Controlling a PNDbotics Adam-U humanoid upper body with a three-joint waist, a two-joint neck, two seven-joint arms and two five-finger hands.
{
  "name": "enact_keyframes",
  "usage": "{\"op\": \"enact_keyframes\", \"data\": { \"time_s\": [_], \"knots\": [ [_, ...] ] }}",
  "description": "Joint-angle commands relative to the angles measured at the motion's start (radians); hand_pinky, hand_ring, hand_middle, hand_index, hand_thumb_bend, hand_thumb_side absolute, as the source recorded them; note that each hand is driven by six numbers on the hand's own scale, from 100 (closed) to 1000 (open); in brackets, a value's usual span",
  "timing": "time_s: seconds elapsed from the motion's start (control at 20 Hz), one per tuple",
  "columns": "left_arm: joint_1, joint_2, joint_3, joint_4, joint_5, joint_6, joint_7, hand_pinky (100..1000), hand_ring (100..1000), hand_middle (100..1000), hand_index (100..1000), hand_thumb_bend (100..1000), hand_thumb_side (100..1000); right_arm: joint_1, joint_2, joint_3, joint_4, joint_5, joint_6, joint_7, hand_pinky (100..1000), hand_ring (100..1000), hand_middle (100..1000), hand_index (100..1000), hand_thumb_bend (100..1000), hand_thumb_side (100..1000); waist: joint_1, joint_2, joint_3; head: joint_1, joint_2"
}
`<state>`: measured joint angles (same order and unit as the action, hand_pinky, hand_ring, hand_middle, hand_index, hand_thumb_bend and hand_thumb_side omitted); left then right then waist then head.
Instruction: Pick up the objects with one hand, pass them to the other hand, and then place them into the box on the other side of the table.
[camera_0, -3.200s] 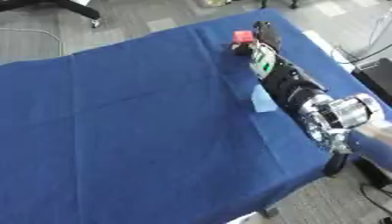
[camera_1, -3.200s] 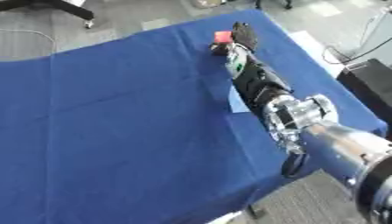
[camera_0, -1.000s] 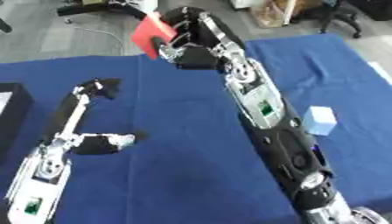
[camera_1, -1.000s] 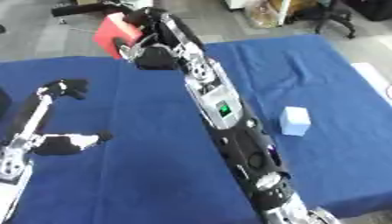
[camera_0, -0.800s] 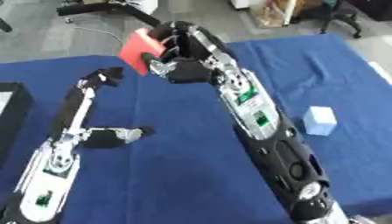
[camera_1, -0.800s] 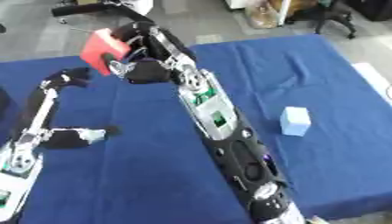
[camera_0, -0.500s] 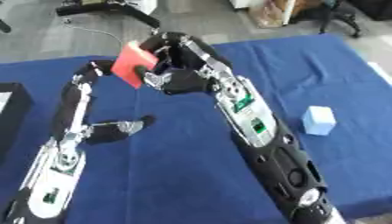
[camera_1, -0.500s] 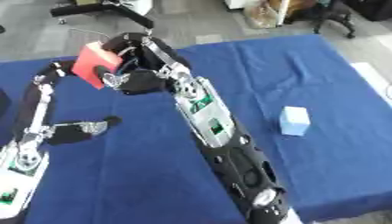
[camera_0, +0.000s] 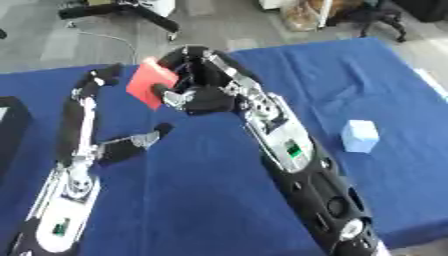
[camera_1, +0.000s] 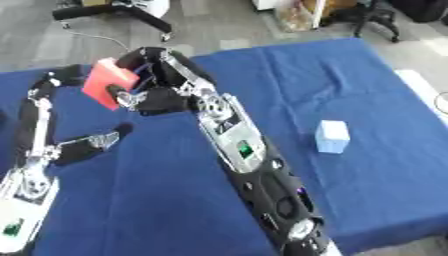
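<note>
So the right hand (camera_0: 194, 95) has swung the red block (camera_0: 151, 83) across from the far right corner of the bench (camera_0: 201, 200) to the left of centre over the last few seconds; it's got its fingers wrapped round the block's right side, holding it up off the blue cloth; meanwhile the left hand (camera_0: 103, 76) has come up to meet it, and now sits just off the block's left edge, not touching it as far as I can see; its thumb (camera_0: 131, 144) hangs lower down, spread well away, so I'd call that hand open and not yet gripping anything. Looks to me like the handover is just about to happen; the left still needs to close on the block before the right lets go. The dark box (camera_0: 10, 134) pokes in at the left edge, so that's presumably where it ends up; a pale blue cube (camera_0: 360, 135) waits on the right side of the bench.
</note>
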<state>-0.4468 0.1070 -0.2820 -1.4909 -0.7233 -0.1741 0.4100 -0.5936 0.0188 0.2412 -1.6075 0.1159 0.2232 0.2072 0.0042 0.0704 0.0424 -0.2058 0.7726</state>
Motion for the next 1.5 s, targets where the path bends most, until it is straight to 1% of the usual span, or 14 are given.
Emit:
{"op": "enact_keyframes", "data": {
  "time_s": [0.05, 0.6, 1.05, 1.35, 1.4, 1.45, 1.5],
  "knots": [
    [-0.008, 0.000, -0.004, -0.010, 0.008, -0.005, 0.013, 818, 691, 706, 858, 733, 280, -0.008, 0.004, -0.005, -0.002, -0.017, 0.015, 0.003, 600, 587, 455, 564, 100, 100, -0.015, -0.017, -0.002, -0.009, -0.003],
    [-0.010, -0.014, -0.015, -0.011, 0.038, -0.021, 0.008, 812, 681, 698, 851, 714, 276, 0.003, 0.008, 0.012, 0.022, -0.051, 0.046, 0.034, 599, 585, 454, 563, 100, 100, -0.020, -0.015, -0.006, -0.021, -0.003],
    [-0.019, -0.026, -0.025, -0.005, 0.030, -0.036, -0.006, 804, 665, 666, 825, 685, 263, -0.002, 0.007, 0.031, 0.019, -0.080, 0.062, 0.070, 599, 584, 454, 562, 100, 100, -0.023, -0.015, -0.009, -0.022, -0.003],
    [-0.023, -0.036, -0.032, -0.002, 0.024, -0.044, -0.009, 794, 646, 640, 804, 623, 253, -0.003, 0.007, 0.040, 0.018, -0.093, 0.072, 0.086, 599, 583, 454, 562, 100, 100, -0.024, -0.014, -0.010, -0.024, -0.003],
    [-0.024, -0.037, -0.032, -0.001, 0.024, -0.045, -0.008, 793, 644, 636, 801, 602, 251, -0.003, 0.007, 0.041, 0.018, -0.095, 0.073, 0.088, 599, 583, 454, 562, 100, 100, -0.024, -0.014, -0.010, -0.024, -0.003],
    [-0.024, -0.038, -0.033, -0.001, 0.025, -0.045, -0.007, 790, 634, 626, 792, 535, 245, -0.003, 0.007, 0.041, 0.018, -0.096, 0.075, 0.089, 598, 583, 453, 561, 100, 100, -0.024, -0.014, -0.011, -0.024, -0.003],
    [-0.024, -0.039, -0.033, -0.001, 0.026, -0.045, -0.006, 790, 634, 626, 792, 535, 245, -0.003, 0.007, 0.041, 0.018, -0.097, 0.076, 0.090, 598, 583, 453, 561, 100, 100, -0.024, -0.014, -0.011, -0.024, -0.003]
  ]
}}
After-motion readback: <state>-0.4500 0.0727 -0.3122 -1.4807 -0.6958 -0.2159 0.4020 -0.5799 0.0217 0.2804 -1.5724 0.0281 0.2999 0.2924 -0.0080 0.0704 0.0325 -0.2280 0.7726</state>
